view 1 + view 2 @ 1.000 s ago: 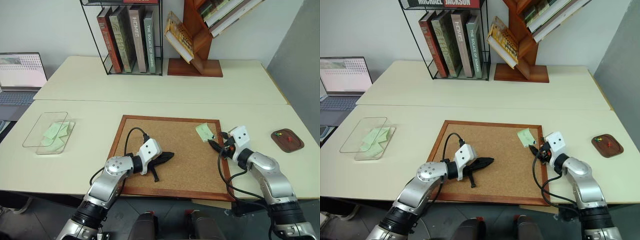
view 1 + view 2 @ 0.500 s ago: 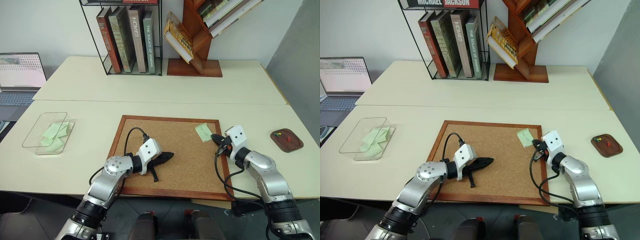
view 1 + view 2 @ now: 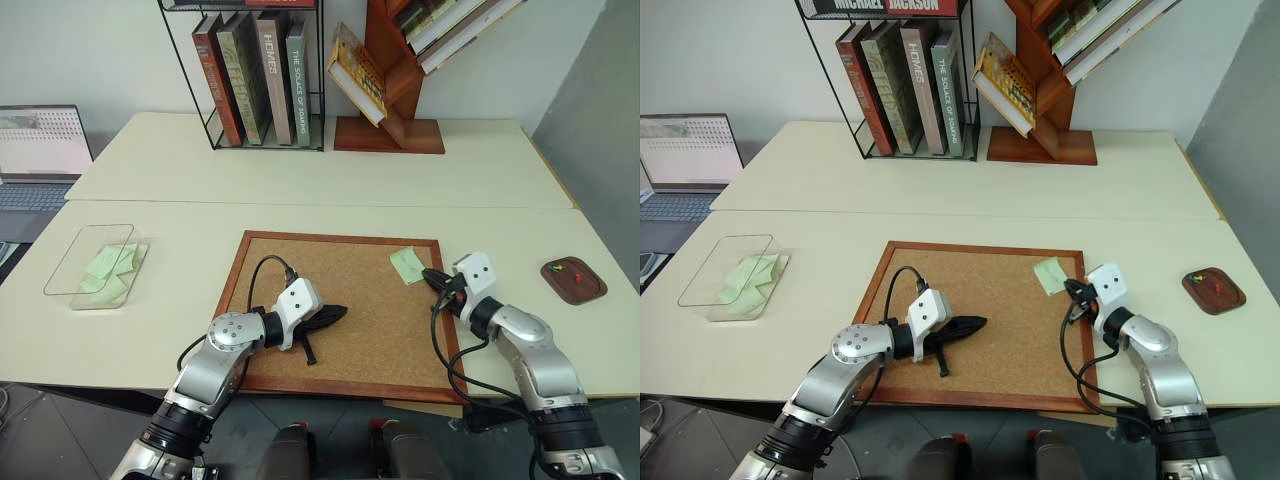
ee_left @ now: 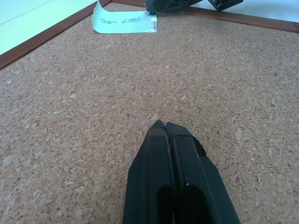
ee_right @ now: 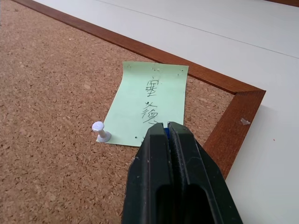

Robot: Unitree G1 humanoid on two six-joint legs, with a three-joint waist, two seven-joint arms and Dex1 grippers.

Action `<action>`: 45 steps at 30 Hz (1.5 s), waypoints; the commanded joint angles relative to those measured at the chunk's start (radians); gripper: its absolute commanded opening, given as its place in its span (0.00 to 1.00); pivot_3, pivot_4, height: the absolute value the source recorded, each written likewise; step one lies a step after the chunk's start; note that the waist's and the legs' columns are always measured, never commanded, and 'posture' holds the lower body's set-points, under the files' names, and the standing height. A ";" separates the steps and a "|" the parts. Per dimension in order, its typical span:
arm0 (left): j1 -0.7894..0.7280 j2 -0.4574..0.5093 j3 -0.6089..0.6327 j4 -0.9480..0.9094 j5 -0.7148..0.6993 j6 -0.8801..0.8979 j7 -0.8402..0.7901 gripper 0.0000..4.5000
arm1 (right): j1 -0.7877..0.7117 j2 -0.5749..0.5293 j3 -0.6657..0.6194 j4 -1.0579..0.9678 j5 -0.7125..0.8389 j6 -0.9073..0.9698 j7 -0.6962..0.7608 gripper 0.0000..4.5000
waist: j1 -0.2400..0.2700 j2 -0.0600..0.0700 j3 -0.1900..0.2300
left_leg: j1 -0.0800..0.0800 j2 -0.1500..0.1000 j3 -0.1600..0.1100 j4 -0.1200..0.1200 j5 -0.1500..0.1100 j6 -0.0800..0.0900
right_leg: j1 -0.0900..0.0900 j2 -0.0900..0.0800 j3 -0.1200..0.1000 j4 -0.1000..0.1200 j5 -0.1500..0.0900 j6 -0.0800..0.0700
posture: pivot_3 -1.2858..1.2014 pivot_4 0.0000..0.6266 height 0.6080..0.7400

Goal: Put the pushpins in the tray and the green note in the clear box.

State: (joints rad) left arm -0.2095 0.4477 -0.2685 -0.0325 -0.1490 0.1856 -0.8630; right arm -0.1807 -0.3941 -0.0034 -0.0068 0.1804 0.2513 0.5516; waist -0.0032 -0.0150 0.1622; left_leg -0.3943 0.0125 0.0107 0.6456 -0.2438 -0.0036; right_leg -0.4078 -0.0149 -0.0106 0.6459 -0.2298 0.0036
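Right gripper (image 5: 166, 128) is closed tight at the near corner of the green note (image 5: 150, 100), and a sliver of blue shows between the fingertips, probably a blue-headed pushpin pinched there (too little visible to be sure). The note lies flat in the far right corner of the corkboard (image 3: 340, 300), handwriting on it, with a white pushpin (image 5: 99, 130) standing in its other near corner. Left gripper (image 4: 164, 127) is also fully closed, holding nothing, resting low over the middle of the corkboard, well apart from the note.

Further out: the tray (image 3: 574, 279) sits on the table to the right of the board, with red and other small pins already in it. The clear box (image 3: 92, 265) is far off on the left side of the table, with green notes already inside. Bookshelf (image 3: 262, 75) and a laptop (image 3: 40, 150) at the back, not involved.

Risks from here, as I judge it:
- if the grip is on the pin's edge only, it could slip out on the pull or drop on the way to the tray
- the fingers may have caught the paper too, so lifting could tear or drag the note (white pin anchors the other corner)
- grabbing the note before the white pin is out would rip it
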 commanded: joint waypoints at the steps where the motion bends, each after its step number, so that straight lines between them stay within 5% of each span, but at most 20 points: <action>1: 0.021 0.012 -0.031 0.037 0.028 0.020 -0.015 0.00 | -0.013 -0.001 -0.038 -0.108 0.044 -0.020 0.007 0.01 | 0.000 0.000 0.000 | 0.000 0.000 0.000 0.000 0.000 0.000 | 0.000 0.000 0.000 0.000 0.000 0.000 | 0.52 0.24 1.00; 14: 0.022 0.012 -0.036 0.041 0.030 0.017 -0.017 0.00 | -0.010 -0.035 -0.159 -0.175 0.085 0.007 -0.051 0.01 | 0.001 0.000 0.000 | 0.000 0.000 0.000 0.000 0.000 0.000 | 0.000 -0.001 0.000 0.000 0.000 0.000 | 0.52 0.24 1.00; 27: 0.020 0.013 -0.040 0.047 0.031 0.009 -0.024 0.00 | 0.080 -0.154 -0.361 0.011 -0.147 -0.003 -0.358 0.01 | 0.000 0.000 0.000 | 0.000 0.000 0.001 0.000 0.000 0.000 | 0.000 -0.002 0.000 0.000 0.000 -0.001 | 0.52 0.24 1.00; 42: 0.029 0.013 -0.040 0.041 0.035 0.005 -0.015 0.00 | 0.001 -0.165 -0.364 0.206 -0.191 0.065 -0.439 0.01 | -0.001 0.001 0.000 | 0.000 -0.001 0.001 0.000 0.000 0.000 | 0.000 -0.001 0.001 0.000 0.000 -0.001 | 0.52 0.24 1.00; 45: 0.031 0.014 -0.040 0.040 0.036 0.004 -0.014 0.00 | -0.011 -0.162 -0.370 0.216 -0.182 0.082 -0.437 0.15 | -0.001 0.001 -0.001 | 0.000 -0.001 0.001 0.000 0.000 0.000 | 0.000 0.000 0.001 0.000 0.000 0.000 | 0.52 0.24 1.00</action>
State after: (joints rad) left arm -0.2085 0.4477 -0.2728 -0.0227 -0.1466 0.1686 -0.8635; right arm -0.1776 -0.5399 -0.3508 0.2129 -0.0145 0.3234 0.1227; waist -0.0043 -0.0144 0.1617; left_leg -0.3941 0.0117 0.0118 0.6454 -0.2438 -0.0036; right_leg -0.4074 -0.0154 -0.0098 0.6456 -0.2300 0.0032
